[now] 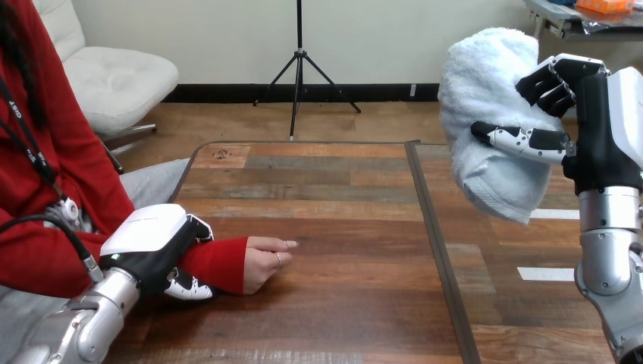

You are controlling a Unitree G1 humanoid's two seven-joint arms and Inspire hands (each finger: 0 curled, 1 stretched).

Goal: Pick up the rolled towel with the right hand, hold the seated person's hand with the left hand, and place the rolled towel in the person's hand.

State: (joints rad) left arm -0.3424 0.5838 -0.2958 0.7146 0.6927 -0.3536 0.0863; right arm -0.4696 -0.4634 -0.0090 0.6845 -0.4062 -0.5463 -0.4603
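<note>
Two grips: right hand (600,133) towel (485,83), left hand (150,244) wrist (221,262).

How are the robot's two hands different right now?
The left hand is down low at the table, while the right hand is up in the air. The left hand is curled round the person's wrist in its red sleeve, while the right hand is curled round the rolled towel. Both hands are shut on something.

A pale rolled towel (485,98), nearly upright, is gripped aloft by the right hand (599,129) at right; the person's hand (265,262) rests loosely curled on the table (341,227), left.
</note>
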